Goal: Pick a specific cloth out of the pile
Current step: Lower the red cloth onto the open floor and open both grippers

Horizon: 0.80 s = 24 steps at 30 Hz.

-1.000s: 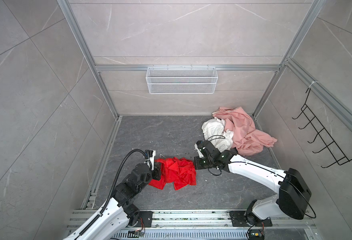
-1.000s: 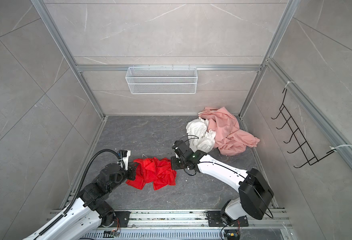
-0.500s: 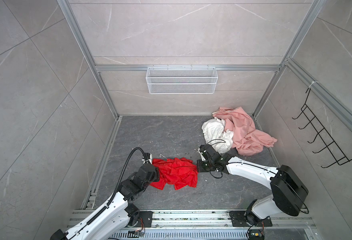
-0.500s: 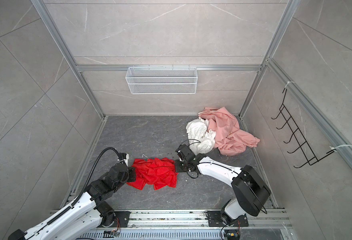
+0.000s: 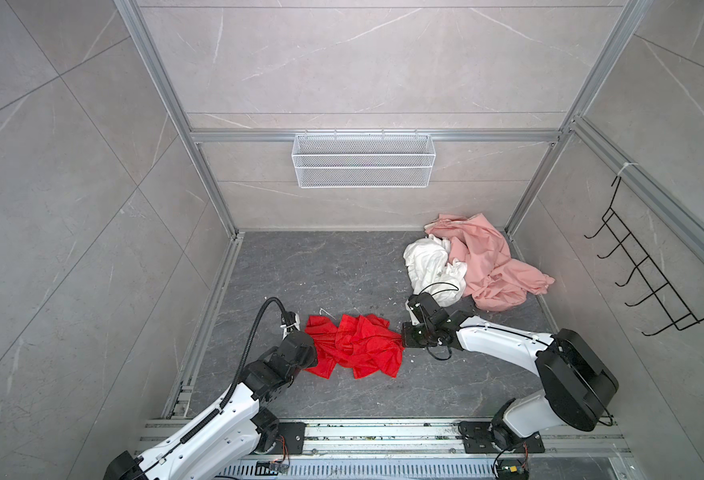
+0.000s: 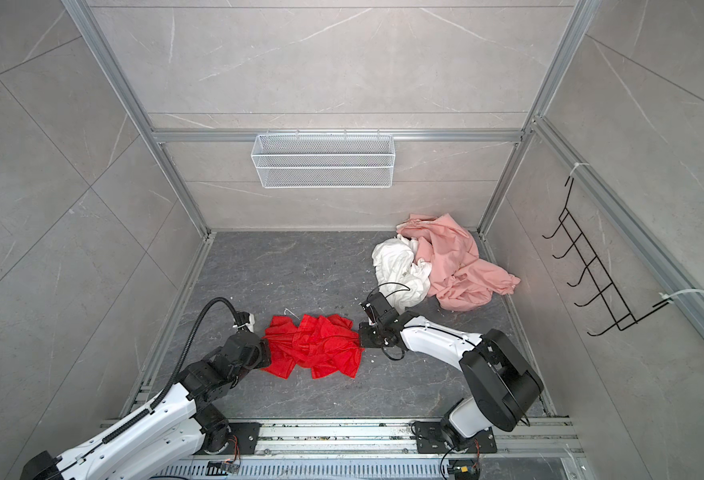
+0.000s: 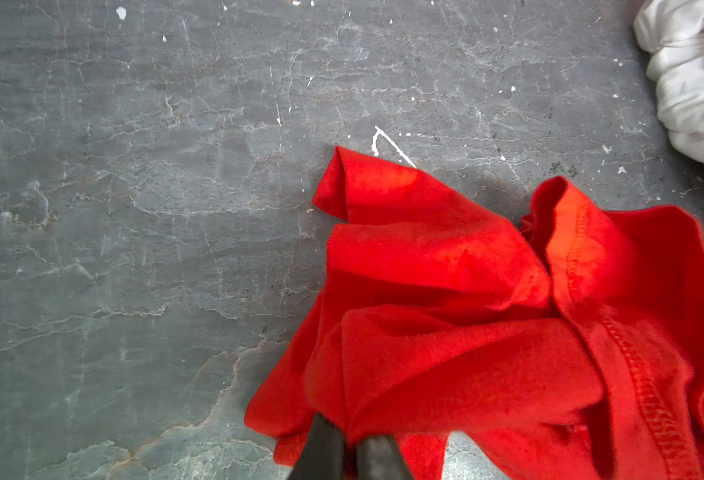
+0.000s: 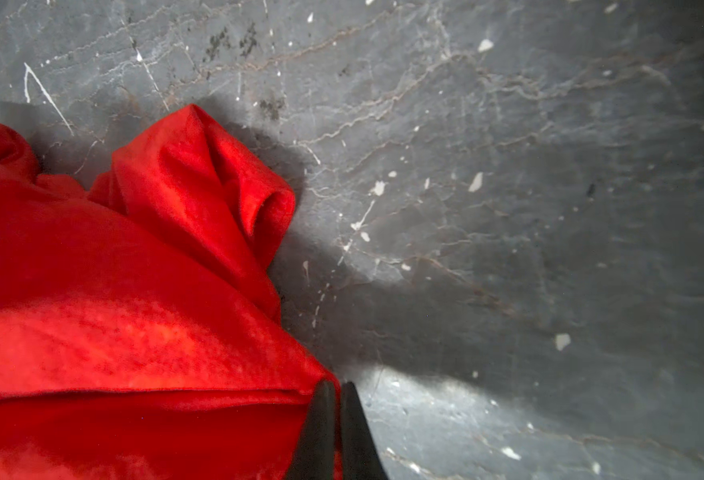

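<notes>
**Figure.** Tiled enclosure with a dark stone surface (image 5: 325, 266), seen in both top views. Two white arms reach in from the near rail, the left arm (image 5: 225, 419) and the right arm (image 5: 500, 336). Each wrist is set low over the surface, a posture suited to gripping thin fabric that lies flat.

The pile (image 5: 466, 270) occupies the far right corner, beside the wall frame. It consists here of a large, crumpled pale pink cloth (image 5: 500, 266) and a smaller white cloth (image 5: 427, 266) bunched against the pink one's left side, the two touching.

The red cloth (image 5: 363, 345), the item to be singled out, lies apart from the pile. It sits nearer the rail and toward the middle of the surface, with bare stone between it and the white cloth. Judged from this separation, the sorting itself is largely accomplished. The cloth rests rumpled in several folds between the two wrists.

The left jaws are clenched on a fold at the cloth's left edge; the left wrist view shows red fabric gathered between the dark tips. The right jaws are likewise clenched and appear to pinch a folded corner at the cloth's right edge, where only a thin sliver of fabric is caught.

Holding opposite edges probably serves to spread or carry the garment evenly, since a single grip would let limp fabric bunch and drag. A pull in opposite directions risks slipping the slighter right-hand hold.
</notes>
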### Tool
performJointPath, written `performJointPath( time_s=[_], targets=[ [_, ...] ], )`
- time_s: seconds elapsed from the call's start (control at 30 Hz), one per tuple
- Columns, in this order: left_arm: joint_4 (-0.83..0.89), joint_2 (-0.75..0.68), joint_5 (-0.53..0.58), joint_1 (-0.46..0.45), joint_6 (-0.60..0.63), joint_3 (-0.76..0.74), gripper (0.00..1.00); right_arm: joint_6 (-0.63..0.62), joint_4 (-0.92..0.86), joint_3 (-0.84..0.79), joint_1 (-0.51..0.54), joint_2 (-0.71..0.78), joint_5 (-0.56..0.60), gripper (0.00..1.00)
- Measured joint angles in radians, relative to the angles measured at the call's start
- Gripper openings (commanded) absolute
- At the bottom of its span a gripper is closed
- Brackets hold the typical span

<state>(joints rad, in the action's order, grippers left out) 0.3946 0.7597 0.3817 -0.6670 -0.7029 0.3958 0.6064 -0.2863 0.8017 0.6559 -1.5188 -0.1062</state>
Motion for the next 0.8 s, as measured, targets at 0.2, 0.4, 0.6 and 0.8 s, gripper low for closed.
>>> performJointPath(
  time_s=[0.2,0.4,0.6,0.8],
  targets=[
    [-0.013,0.04,-0.02,0.0,-0.046,-0.007,0.0,-0.004,0.005,-0.022,-0.023,0.027,-0.001,0.0],
    [-0.026,0.042,-0.026,0.001,-0.064,-0.015,0.0,-0.005,0.011,-0.036,-0.029,0.034,-0.009,0.0],
    [-0.017,0.035,-0.017,0.01,-0.057,-0.014,0.21,-0.02,0.021,-0.043,-0.04,0.064,-0.043,0.32],
    [0.045,-0.007,0.014,0.019,-0.005,0.029,0.62,-0.048,-0.008,-0.029,-0.051,0.135,-0.04,0.56]
  ],
)
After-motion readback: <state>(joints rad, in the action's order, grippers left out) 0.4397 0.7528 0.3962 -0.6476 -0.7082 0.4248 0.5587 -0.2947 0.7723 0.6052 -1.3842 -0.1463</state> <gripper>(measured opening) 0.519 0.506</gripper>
